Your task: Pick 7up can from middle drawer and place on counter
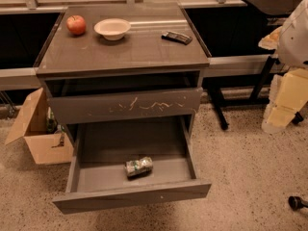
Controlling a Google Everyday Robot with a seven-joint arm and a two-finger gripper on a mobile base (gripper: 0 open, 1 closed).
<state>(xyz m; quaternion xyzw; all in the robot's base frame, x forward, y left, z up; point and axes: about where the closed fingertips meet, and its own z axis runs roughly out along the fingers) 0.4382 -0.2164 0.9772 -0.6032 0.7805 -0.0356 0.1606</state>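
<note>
Counter (134, 49) with apple (76, 24), 7up can (138, 167) in middle drawer (130, 196), gripper (280, 119) at right

The pulled-out dark-grey middle drawer (132, 196) is open from above. A dented silver-green can (139, 167) lies toward its 6 o'clock, and the scratched drawer front (125, 105) overhangs its 12 o'clock end. On the grey-brown bench (134, 52), a red apple (76, 24), white bowl (112, 29) and black remote (176, 37) span 10 to 2 o'clock, with the 6 o'clock half bare. The pale gripper (281, 117) hangs at 3 o'clock.
</note>
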